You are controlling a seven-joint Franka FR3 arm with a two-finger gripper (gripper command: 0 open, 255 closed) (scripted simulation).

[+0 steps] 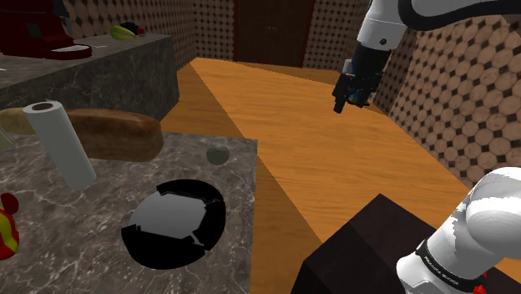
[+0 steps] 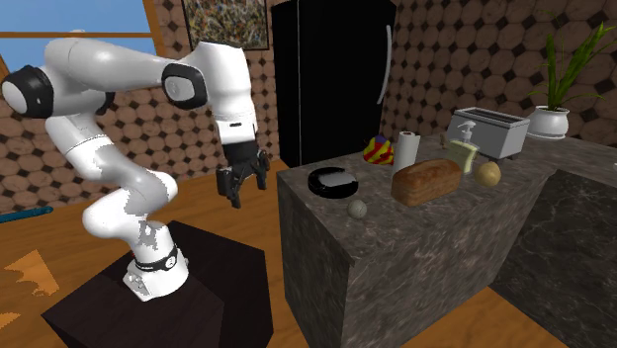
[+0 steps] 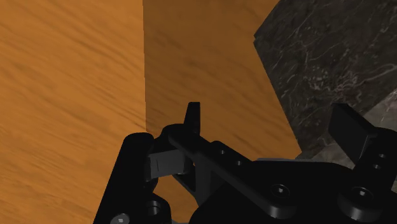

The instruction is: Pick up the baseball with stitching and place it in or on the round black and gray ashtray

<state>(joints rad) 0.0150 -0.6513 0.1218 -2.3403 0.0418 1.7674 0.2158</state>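
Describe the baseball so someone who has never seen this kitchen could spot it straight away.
Start at the dark marbled counter and follow it to the edge beside the wooden floor. There, just off the end of the brown bread loaf and beyond the round black ashtray, sits the baseball. It is the smallest thing there: a plain grey ball standing alone.

The ball, near the ashtray, is too small to show any stitching. On the shoulder view's left of the ashtray, a striped thing is cut by the picture's edge. So is a red appliance far beyond the ashtray.
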